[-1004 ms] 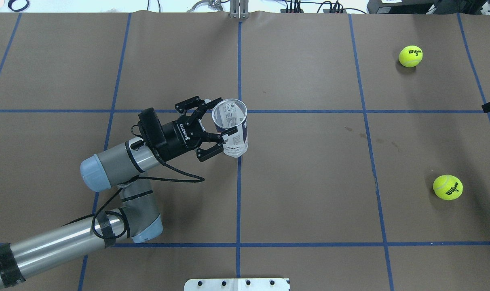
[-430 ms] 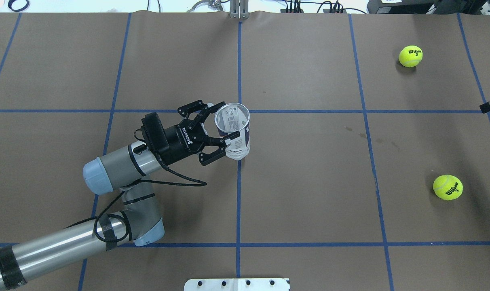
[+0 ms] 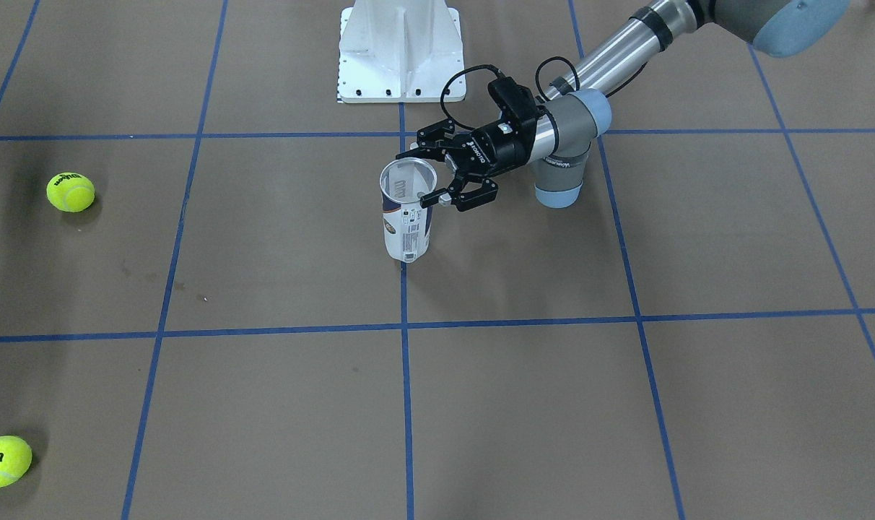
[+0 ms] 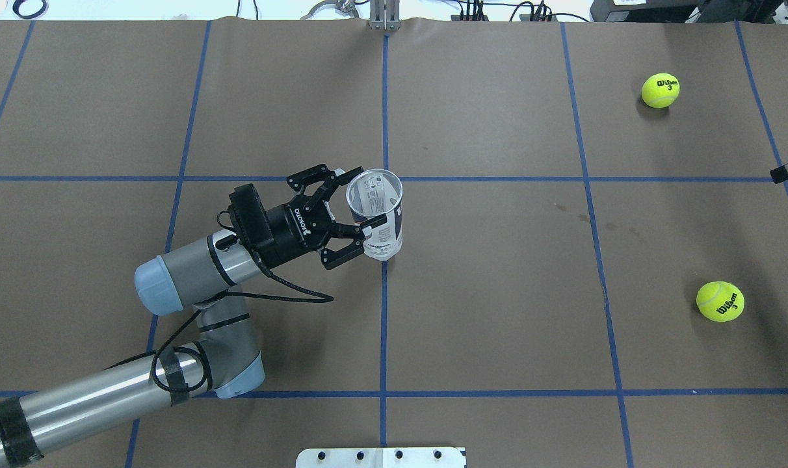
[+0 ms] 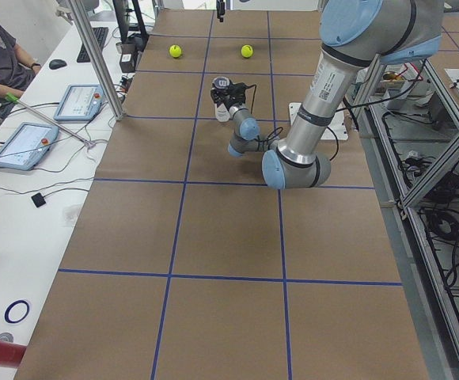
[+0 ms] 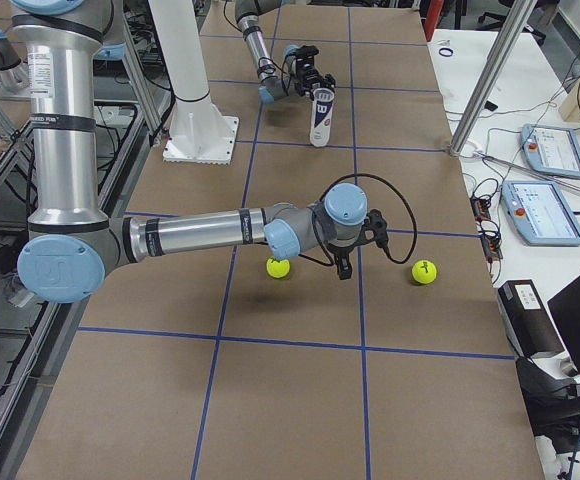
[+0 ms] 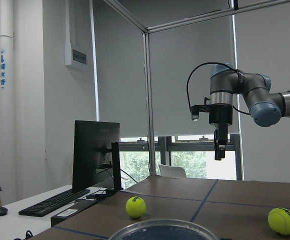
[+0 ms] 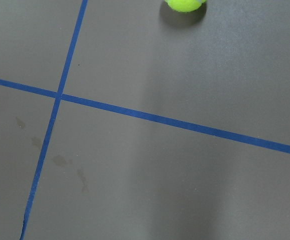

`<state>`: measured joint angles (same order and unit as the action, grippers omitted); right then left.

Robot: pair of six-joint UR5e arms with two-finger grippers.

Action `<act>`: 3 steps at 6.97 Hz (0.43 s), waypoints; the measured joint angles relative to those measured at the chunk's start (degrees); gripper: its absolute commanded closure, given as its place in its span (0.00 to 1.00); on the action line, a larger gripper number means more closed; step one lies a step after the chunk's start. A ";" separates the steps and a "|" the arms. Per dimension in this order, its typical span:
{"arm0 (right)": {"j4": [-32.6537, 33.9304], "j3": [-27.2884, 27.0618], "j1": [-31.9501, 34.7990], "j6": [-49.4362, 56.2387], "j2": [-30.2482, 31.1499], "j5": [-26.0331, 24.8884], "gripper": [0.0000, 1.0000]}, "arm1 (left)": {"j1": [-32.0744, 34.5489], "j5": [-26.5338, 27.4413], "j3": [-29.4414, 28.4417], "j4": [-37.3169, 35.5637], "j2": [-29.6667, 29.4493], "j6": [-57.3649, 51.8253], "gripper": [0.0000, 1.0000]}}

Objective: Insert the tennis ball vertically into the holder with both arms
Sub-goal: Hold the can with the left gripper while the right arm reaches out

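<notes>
Black "Wilson 3" marks the first tennis ball and the second tennis ball, both well apart from the fingers. White "ROBOTIQ" stands on the left gripper, just behind them. The fine print on the holder between them is too small to read.

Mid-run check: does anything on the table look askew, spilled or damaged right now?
Nothing stands out. The can stands upright, mouth up, with no ball inside, and the left gripper holds it near the rim. Both tennis balls lie loose on the table, apart from each other. Only faint stains mark its cover.
</notes>
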<state>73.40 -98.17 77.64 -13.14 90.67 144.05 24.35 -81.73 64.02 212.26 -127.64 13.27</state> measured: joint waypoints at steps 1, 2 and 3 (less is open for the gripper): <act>0.00 0.00 -0.13 0.03 -0.02 0.00 0.01 | -0.30 0.46 -0.02 -0.06 -0.03 0.00 0.28; -0.01 0.00 -0.25 0.04 -0.05 0.00 0.01 | -0.47 0.92 -0.03 -0.08 -0.06 -0.02 0.27; -0.01 0.01 -0.47 0.05 -0.05 -0.05 0.01 | -0.61 1.14 -0.03 -0.14 -0.09 -0.04 0.26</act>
<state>73.39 -98.17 77.17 -13.10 90.62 144.01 23.73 -80.58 63.99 212.13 -127.73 13.23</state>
